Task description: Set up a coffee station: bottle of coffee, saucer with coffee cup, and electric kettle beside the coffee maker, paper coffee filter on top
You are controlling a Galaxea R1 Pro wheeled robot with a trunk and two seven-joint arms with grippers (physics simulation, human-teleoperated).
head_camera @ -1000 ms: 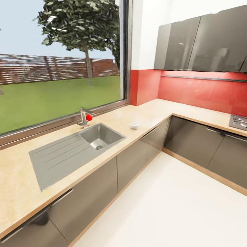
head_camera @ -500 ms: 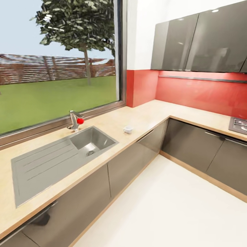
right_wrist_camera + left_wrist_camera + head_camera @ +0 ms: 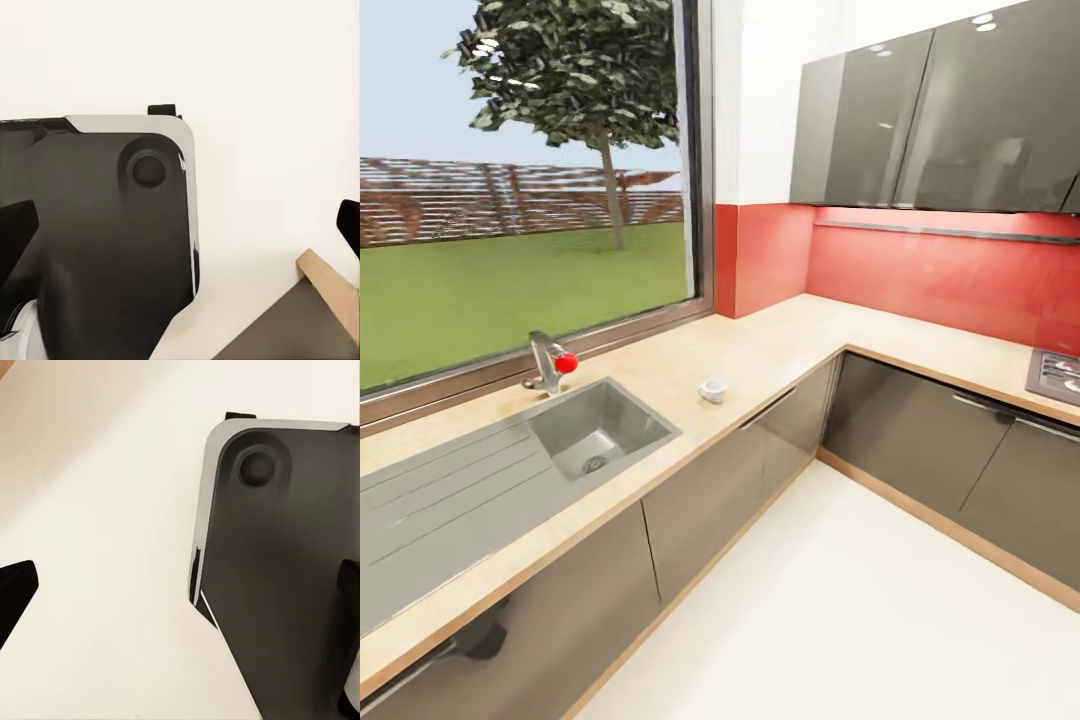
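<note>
I've got both arms hanging over the floor, fingers spread and empty, because I'm in transit; the coffee cup sits on the worktop near the sink.

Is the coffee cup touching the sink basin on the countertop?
Apart. In the head view the coffee cup stands on bare kitchen countertop, with a clear strip of wood between it and the sink.
</note>
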